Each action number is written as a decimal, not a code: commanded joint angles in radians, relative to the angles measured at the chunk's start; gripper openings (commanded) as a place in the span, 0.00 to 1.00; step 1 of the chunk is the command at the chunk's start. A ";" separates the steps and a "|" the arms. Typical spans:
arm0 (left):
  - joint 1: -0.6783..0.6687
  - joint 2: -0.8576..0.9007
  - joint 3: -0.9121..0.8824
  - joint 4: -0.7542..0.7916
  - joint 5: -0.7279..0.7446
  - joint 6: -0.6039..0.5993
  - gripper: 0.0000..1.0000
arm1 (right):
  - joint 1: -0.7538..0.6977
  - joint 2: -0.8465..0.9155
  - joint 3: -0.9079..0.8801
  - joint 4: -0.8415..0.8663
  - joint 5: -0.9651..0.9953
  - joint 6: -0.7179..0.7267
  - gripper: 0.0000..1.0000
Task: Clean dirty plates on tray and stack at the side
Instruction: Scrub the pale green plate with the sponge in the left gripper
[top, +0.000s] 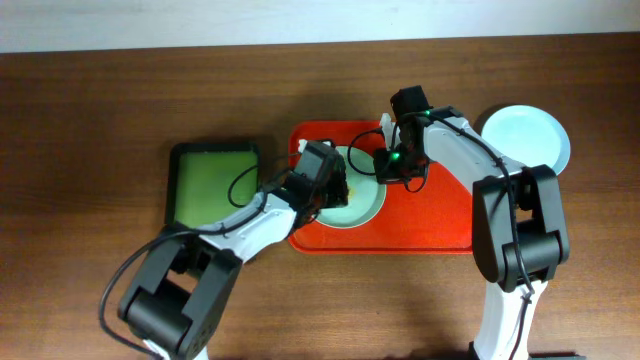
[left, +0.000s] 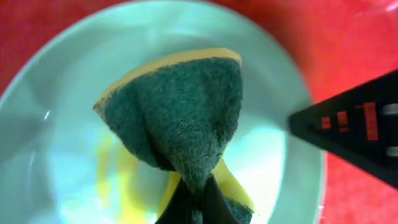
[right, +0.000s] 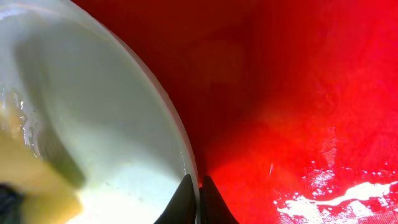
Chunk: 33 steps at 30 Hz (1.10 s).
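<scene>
A pale plate (top: 352, 203) lies on the left part of the red tray (top: 430, 215). My left gripper (top: 335, 185) is shut on a green and yellow sponge (left: 180, 112) and presses it onto this plate (left: 50, 143), which carries yellow smears (left: 115, 177). My right gripper (top: 385, 165) is shut on the plate's rim (right: 183, 146) at its right edge, over the tray (right: 298, 93). A second clean pale plate (top: 527, 135) lies on the table to the right of the tray. A third plate is not in view.
A smaller green tray (top: 213, 183) with a dark rim sits on the wooden table left of the red tray. Wet streaks show on the red tray floor (right: 323, 199). The right gripper's black finger (left: 354, 127) shows in the left wrist view.
</scene>
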 joint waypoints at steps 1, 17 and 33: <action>-0.008 0.020 0.018 -0.031 -0.039 -0.010 0.00 | 0.010 0.015 -0.010 0.003 -0.004 0.012 0.04; 0.017 0.012 0.190 -0.279 0.056 0.047 0.00 | 0.010 0.015 -0.010 -0.008 -0.004 0.012 0.04; 0.095 0.127 0.225 -0.429 -0.307 0.132 0.00 | 0.010 0.015 -0.010 -0.020 0.003 0.011 0.04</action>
